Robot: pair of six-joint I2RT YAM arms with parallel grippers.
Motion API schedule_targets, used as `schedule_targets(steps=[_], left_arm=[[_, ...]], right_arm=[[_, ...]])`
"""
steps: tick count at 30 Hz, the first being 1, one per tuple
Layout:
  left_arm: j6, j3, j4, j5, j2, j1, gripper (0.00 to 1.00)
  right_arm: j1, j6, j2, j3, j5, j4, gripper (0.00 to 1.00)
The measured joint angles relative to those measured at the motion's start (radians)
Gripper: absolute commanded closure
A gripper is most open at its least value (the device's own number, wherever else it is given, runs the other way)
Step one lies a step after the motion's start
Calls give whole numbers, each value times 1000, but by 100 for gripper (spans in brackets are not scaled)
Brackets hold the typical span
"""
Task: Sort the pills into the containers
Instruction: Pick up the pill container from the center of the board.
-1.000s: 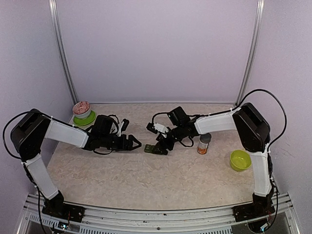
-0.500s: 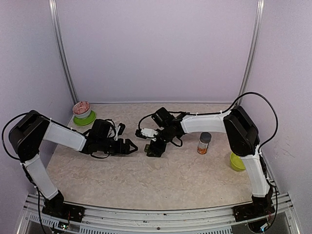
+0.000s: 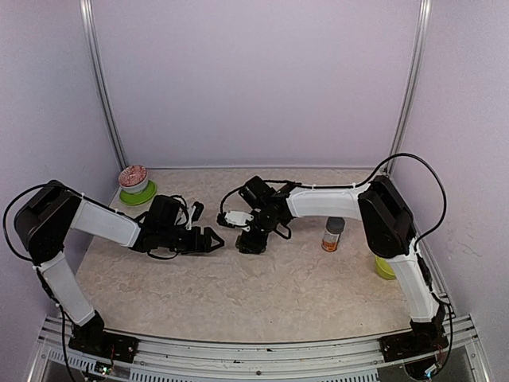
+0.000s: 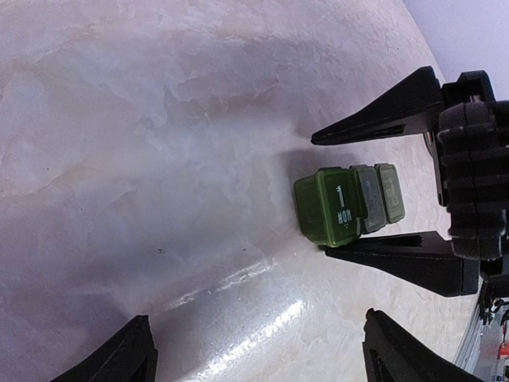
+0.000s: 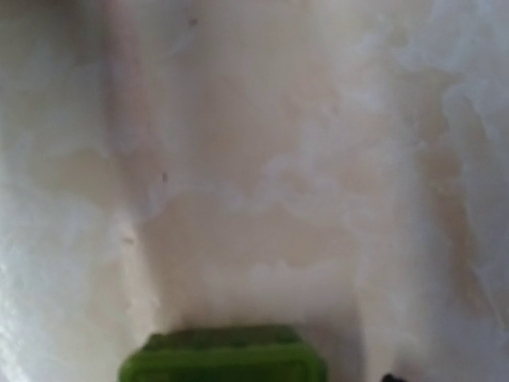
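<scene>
The containers (image 3: 249, 243), a dark green strip of three lidded compartments, are found lying flat near the middle of the table (image 3: 278, 298), lids shut, with a pale "1" read on the end lid in the left wrist view. The strip is straddled by the right gripper (image 3: 253, 236), whose jaws are set partly apart. One finger seems to be touching a long side and a gap is seen at the other, so nothing is judged gripped yet; a steadying hold is probably intended. At 9 o'clock the left gripper (image 3: 213, 239) is held wide open and empty, aimed at the strip. A capped bottle (image 3: 332, 234) is stood at 3 o'clock, a lime bowl (image 3: 383, 269) at 4, and a white bowl (image 3: 131, 186) of presumed pills (image 3: 133, 174) at 10. The table is marbled beige and enclosed by pale lilac walls (image 3: 254, 79).
</scene>
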Motion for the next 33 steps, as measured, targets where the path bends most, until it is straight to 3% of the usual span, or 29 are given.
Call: schedule_targets(steps=[15,20,24,33], left_arm=[[0,-1,0,1,0,1,12],[0,-1,0,2,0,2,11],[4,-1,0,9,0,4,1],[-6,-47,89,109,-16,6,1]], right_arm=[[33,-29,12,27,56,-21,63],[32,-29,7,10,35,4,68],[31,-33,3,3,-30,4,71],[31,-59,-86,-134,-110,46,72]])
